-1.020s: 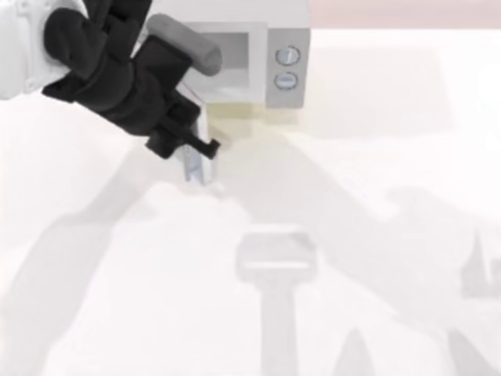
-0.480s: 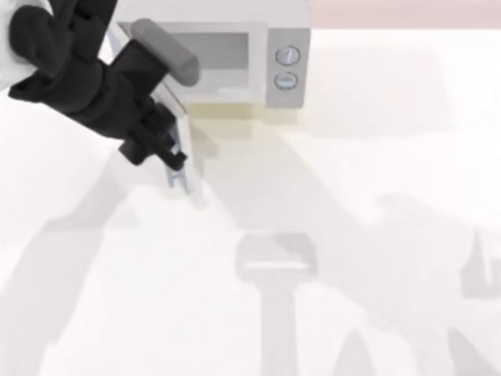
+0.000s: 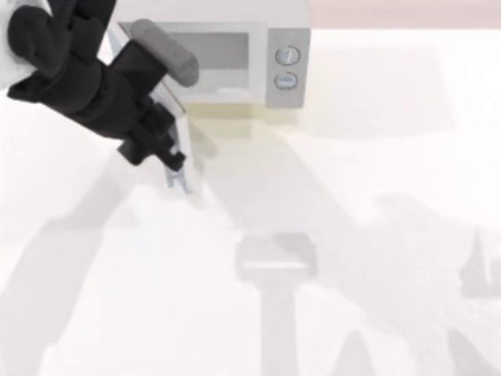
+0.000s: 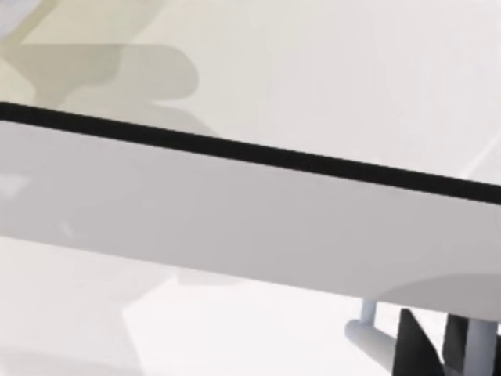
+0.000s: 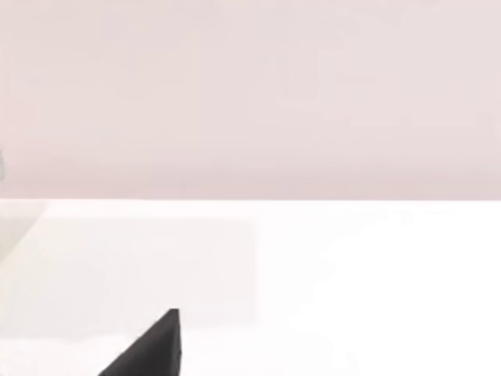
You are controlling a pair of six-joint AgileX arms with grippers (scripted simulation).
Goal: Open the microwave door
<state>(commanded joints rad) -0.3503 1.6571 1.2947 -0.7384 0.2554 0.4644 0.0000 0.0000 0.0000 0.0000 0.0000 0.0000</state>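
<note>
We see the microwave (image 3: 235, 59) standing at the far edge of the tabletop (image 3: 376, 235), left of centre in the top view, its front facing toward the near edge. Its long axis runs left to right across the table, with the two round knobs (image 3: 287, 67) stacked at its right end and the pale inside (image 3: 223, 55) open to view.

The microwave door (image 3: 178, 137) is swung well out from the front — hinged at the microwave's left end, it now angles away from the cavity, its free edge pointing toward the near edge of the tabletop, slightly to the right. Its light-grey handle (image 3: 179, 177) shows at that free edge, just below the black fingers.

Our left hand (image 3: 160, 153) is at the door's free edge, left of the cavity, its fingers clenched on the handle. In the left wrist view the door (image 4: 250, 219) fills the frame as a broad grey band with a dark strip along one edge, and the handle (image 4: 372, 345) appears beside a dark fingertip (image 4: 415, 352).

Our right hand is outside the top view; its wrist view shows only a dark finger tip (image 5: 153, 348) above the bare tabletop (image 5: 352, 274), so we cannot tell how it is set.
</note>
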